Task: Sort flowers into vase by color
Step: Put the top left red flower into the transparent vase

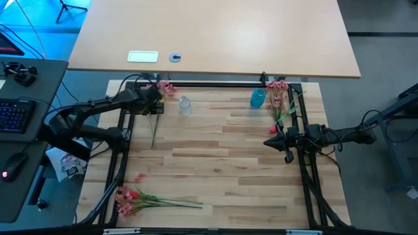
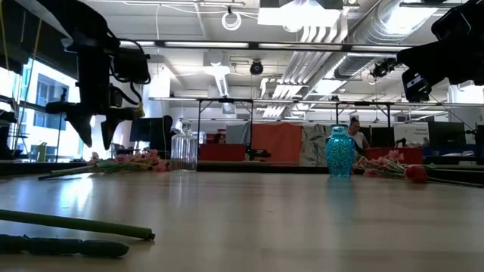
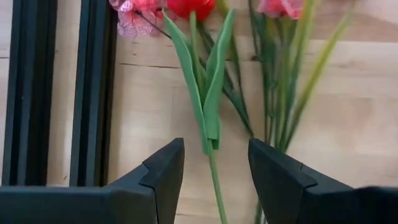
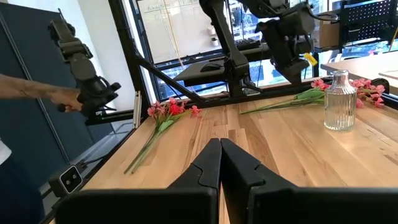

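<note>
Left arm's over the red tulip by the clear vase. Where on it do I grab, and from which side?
Grip the bare stem just below the leaves, coming straight down. The tulip lies flat on the table, and the open left gripper already straddles that stem. Higher up, the leaves and neighbouring stems crowd it.

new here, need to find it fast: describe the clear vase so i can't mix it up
At the wooden table's far edge stand two vases. The clear glass vase is the one nearer the left gripper, colourless and ribbed, unlike the blue vase toward the right.
</note>
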